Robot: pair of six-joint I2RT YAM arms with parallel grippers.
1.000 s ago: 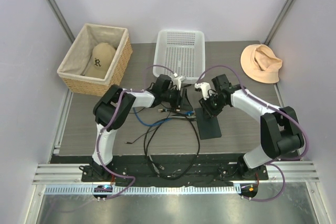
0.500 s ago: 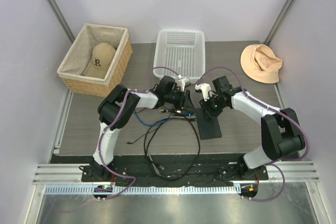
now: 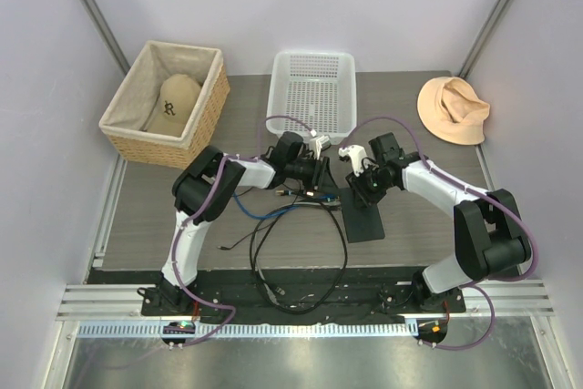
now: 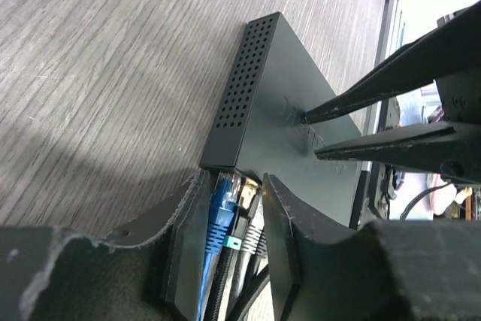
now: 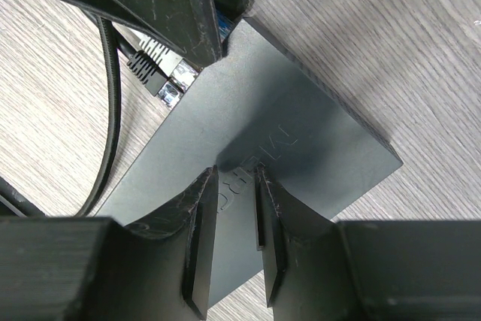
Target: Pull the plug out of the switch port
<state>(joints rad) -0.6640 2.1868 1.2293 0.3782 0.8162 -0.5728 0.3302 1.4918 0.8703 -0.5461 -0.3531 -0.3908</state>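
Note:
The flat black switch box (image 3: 364, 220) lies mid-table; it also shows in the left wrist view (image 4: 278, 110) and the right wrist view (image 5: 301, 133). A blue plug (image 4: 218, 212) and a grey-booted black plug (image 4: 255, 234) sit in ports on its left edge. My left gripper (image 3: 321, 179) (image 4: 234, 180) straddles these plugs, with its pads pressed against their sides. My right gripper (image 3: 357, 190) (image 5: 236, 172) is slightly open, both fingertips (image 4: 304, 118) pressing down on the box's top face. Other plugs (image 5: 161, 73) show at that edge.
Black cables (image 3: 301, 266) loop toward the near edge, and a blue cable (image 3: 260, 209) runs left. A wicker basket (image 3: 205, 111) holding a cap stands far left, a white plastic basket (image 3: 312, 88) behind the grippers, an orange hat (image 3: 453, 108) far right.
My left gripper has moved right to the box's port edge and narrowed around the plugs. My right gripper has stayed on the box top.

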